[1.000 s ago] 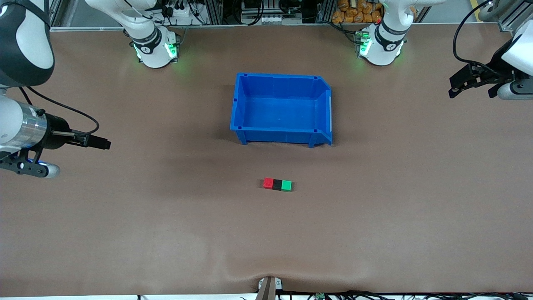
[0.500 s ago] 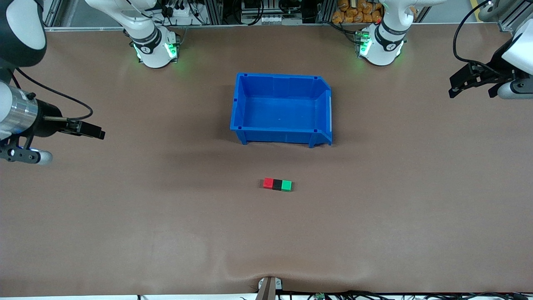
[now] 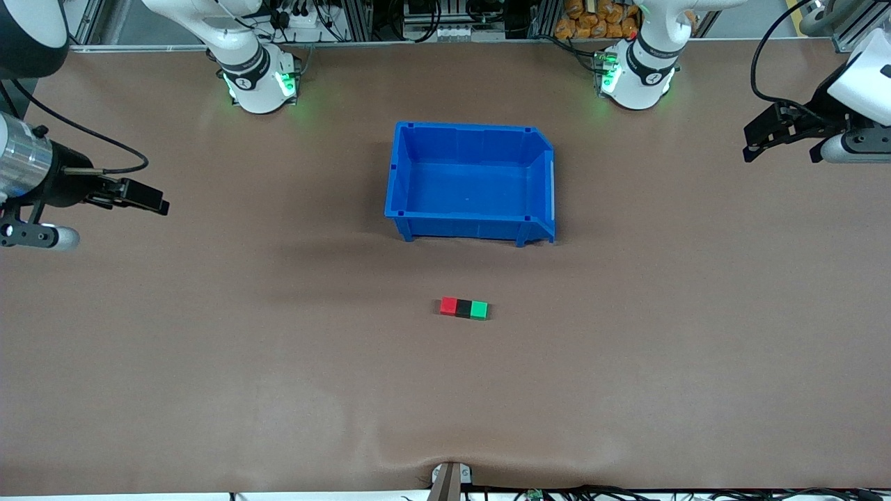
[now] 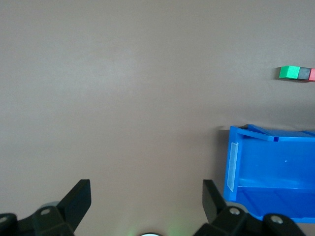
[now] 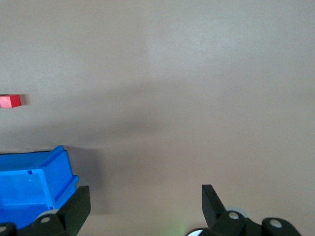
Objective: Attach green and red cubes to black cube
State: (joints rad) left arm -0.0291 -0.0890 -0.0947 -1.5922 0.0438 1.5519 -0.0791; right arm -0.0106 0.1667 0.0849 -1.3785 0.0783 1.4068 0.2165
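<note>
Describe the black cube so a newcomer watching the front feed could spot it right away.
Find the big blue bin in the middle of the table. Nearer to the front camera than the bin lies a short row of three small cubes touching side by side. The black cube is the middle one, with the red cube toward the right arm's end and the green cube toward the left arm's.

Blue bin (image 3: 402, 174) on brown table (image 3: 209, 362)

Left wrist view: red cube (image 4: 312, 74) cut by frame edge, only a sliver seen; blue bin (image 4: 270, 172) cropped at edge. Right wrist view: red cube (image 5: 10, 101) partly cut off; black and green cubes out of frame; bin corner only. Seams between cubes too small to judge.
</note>
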